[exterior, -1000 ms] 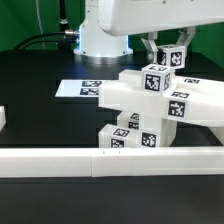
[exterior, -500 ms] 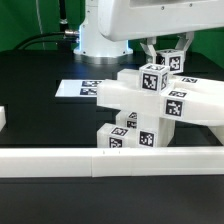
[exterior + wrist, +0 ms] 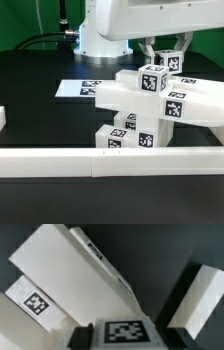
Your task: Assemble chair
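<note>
The claw (image 3: 163, 52) is clamped on a small tagged white cube (image 3: 165, 62) atop the glossy white blocky plastic chair (image 3: 150, 108), which stands on the black tabletop (image 3: 40, 70) beside the low white wall (image 3: 60, 162).

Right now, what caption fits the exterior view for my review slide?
End effector grips a tagged white block atop the half-built chair, behind a low white wall.

Chair (image 3: 150, 100) glossy white plastic; table (image 3: 40, 115) probably matt black
</note>
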`<state>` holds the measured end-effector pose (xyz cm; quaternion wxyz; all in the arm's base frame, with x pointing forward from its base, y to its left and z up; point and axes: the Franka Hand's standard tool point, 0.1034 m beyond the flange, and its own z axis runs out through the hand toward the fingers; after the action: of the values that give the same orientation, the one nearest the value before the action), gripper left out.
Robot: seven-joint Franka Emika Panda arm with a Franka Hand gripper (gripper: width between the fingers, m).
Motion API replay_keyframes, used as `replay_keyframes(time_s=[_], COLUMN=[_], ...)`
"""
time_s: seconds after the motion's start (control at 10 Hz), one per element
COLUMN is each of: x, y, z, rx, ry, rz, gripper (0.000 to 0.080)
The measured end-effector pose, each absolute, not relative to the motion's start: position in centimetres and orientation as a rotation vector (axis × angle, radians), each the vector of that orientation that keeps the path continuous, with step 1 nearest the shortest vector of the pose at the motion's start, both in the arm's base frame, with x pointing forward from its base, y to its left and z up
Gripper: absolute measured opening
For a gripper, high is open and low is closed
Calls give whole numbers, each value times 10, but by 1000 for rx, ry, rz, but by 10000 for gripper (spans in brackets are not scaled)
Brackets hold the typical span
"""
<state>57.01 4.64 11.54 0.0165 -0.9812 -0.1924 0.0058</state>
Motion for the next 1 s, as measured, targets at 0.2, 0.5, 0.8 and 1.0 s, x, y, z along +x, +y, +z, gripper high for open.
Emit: replay_keyframes(time_s=[0.2, 0.5, 0.8, 1.0], x=[570, 570, 570, 570], y=[46, 47, 47, 48], z=[115, 115, 115, 115], rx=[-3055, -3083, -3098, -3047], ry=[-573, -386, 78, 458], rz=[19, 21, 6, 3], gripper=[284, 284, 284, 284])
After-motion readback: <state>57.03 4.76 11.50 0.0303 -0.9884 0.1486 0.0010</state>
